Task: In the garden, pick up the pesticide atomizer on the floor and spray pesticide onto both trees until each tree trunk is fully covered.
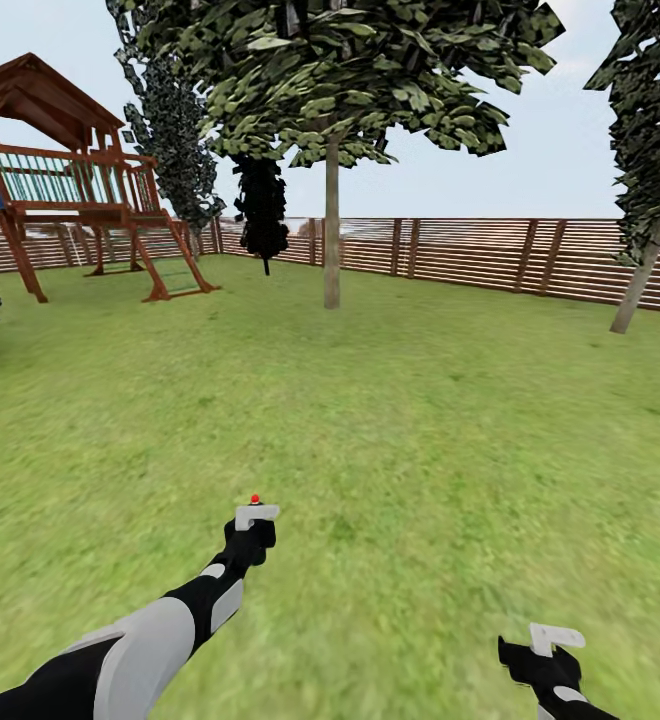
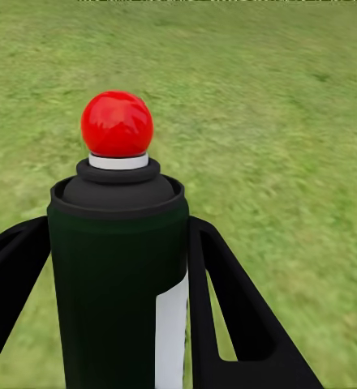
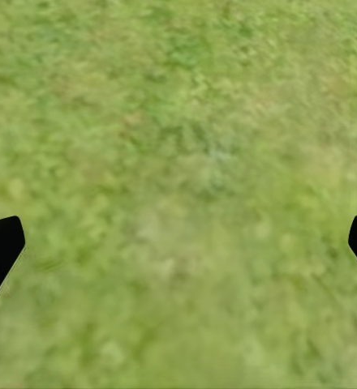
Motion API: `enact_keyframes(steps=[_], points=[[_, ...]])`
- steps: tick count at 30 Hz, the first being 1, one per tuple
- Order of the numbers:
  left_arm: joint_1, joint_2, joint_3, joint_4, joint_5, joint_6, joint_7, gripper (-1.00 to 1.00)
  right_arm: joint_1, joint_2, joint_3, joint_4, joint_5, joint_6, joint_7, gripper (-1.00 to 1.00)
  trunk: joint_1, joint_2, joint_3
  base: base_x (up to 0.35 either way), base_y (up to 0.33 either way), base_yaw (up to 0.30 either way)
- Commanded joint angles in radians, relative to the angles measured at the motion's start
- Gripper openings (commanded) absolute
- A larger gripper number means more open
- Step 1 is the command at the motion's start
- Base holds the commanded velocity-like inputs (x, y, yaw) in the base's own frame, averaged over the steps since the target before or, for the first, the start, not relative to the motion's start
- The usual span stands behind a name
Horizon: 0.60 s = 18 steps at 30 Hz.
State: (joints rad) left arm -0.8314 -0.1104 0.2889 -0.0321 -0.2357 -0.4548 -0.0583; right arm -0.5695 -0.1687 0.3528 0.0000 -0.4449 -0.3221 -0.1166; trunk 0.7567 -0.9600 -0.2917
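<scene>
Left gripper (image 1: 254, 522) clamped on pesticide atomizer (image 2: 118, 275): black fingers (image 2: 235, 316) press both sides of dark body, white label strip facing camera, red ball cap on top. Held upright, low over lawn (image 1: 400, 420), near centre-left. Right gripper (image 1: 547, 650) spread wide, nothing between fingers, near right above grass. Broad-canopy tree (image 1: 331, 215) far centre, before slat fence (image 1: 470, 255); second leaning trunk (image 1: 638, 285) far right. Wooden play tower (image 1: 70, 190) far left.
</scene>
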Motion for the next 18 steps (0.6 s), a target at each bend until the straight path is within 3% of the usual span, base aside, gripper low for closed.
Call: enact_keyframes(steps=[1, 18], points=[[0.000, 0.000, 0.000, 0.000, 0.000, 0.000, 0.000, -1.00, 0.000, 0.000, 0.000, 0.000, 0.000, 0.000, 0.000, 1.00, 0.000, 0.000, 0.000, 0.350, 0.000, 0.000], [0.000, -0.002, 0.001, 0.001, 0.001, -0.001, 0.000, -1.00, 0.000, 0.000, 0.000, 0.000, 0.000, 0.000, 0.000, 1.00, 0.000, 0.000, 0.000, 0.350, 0.000, 0.000]])
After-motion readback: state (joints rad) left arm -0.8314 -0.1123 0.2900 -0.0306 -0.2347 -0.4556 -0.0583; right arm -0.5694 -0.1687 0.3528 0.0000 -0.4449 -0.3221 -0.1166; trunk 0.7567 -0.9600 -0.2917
